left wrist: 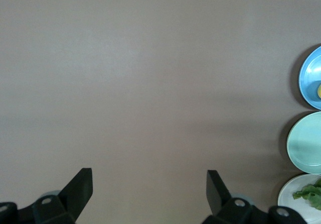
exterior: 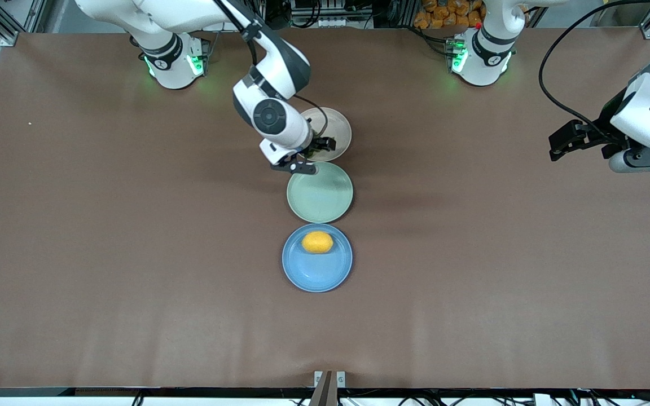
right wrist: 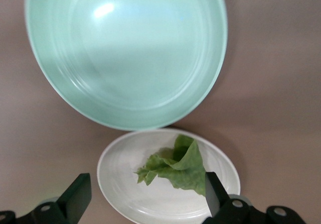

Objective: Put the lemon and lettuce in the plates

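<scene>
Nearest the front edge of the tabletop sits the blue plate (exterior: 317, 270), round and shallow. On it lies the lemon (exterior: 317, 242), a small bright yellow oval. It rests on the part of the plate that is farther from the front camera.

Next in the row comes the mint-green plate (exterior: 320, 192), just beside the blue one, with nothing in it.

Farther still is the pale beige plate (exterior: 336, 127), just beside the green one. The lettuce (right wrist: 175, 166) lies in it, a small wrinkly green leaf with ragged edges. In the front view the right arm's wrist covers most of the leaf.

The right gripper (exterior: 312, 157) hangs low over the spot where the beige plate meets the green plate. Its two black fingers are spread wide and hold nothing. In the right wrist view one finger (right wrist: 75, 199) shows on each side of the beige plate, and the leaf sits loose between them, close beside one finger.

The left gripper (exterior: 563, 141) waits over bare brown tabletop near the left arm's end, well apart from the plates. Its fingers (left wrist: 77, 186) are spread wide and hold nothing.
</scene>
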You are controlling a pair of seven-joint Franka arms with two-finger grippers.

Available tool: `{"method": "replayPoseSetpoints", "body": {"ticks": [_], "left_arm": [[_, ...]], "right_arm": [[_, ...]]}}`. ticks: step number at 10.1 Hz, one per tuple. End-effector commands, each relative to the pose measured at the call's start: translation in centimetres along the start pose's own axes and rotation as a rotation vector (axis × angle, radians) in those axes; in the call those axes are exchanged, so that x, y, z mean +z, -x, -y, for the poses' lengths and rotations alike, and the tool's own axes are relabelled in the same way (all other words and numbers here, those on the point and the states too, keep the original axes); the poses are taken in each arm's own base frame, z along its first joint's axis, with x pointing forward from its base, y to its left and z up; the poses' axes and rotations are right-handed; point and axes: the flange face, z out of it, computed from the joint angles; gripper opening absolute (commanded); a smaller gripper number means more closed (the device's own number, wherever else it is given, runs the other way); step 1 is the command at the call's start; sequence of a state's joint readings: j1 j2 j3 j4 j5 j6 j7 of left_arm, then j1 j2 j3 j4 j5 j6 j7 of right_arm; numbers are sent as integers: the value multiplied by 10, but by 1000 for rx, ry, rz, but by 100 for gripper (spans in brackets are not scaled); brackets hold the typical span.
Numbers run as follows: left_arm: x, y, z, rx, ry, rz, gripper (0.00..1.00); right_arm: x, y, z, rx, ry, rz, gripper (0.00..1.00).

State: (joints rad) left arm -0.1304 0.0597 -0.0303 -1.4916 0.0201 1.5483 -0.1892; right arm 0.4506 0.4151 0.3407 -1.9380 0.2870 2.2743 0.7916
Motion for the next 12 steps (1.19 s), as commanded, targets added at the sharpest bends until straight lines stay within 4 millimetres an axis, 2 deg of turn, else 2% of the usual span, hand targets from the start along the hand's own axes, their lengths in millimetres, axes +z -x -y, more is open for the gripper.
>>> {"method": "replayPoseSetpoints", "body": {"ticks": [1,3,4,5,6,7,8,9,11,12], "left_arm": [[-3,4,-2,-5,4,5,100],[-3,4,-3,-9,17,8,100],[-2,4,-4,3,19,8,100],[-3,3,-3,1,19,7,100],[-1,2,-3,3,18,7,100],[-3,1,-2,0,21,-2,100],[-4,-1,-2,0,23,-14,100],[-3,-1,-4,1,23,-14,100],[-4,-1,-7,7,21,-16,100],[-3,-1,-7,7,21,-15,100]], "right_arm": [[-74,-45,-34,52,-42,-29,100],[-147,-103,-85,35,-56,-2,100],[-195,-132,-122,51,-60,-2,100],[-248,-151,-148,43,-11,-68,100],[-286,-155,-165,31,91,-145,100],[-312,-163,-189,58,138,-187,100],[-328,-172,-209,67,128,-203,100],[-347,-180,-231,1,116,-223,100],[-377,-192,-273,-70,106,-258,100],[-385,-195,-289,-69,106,-259,100]]}}
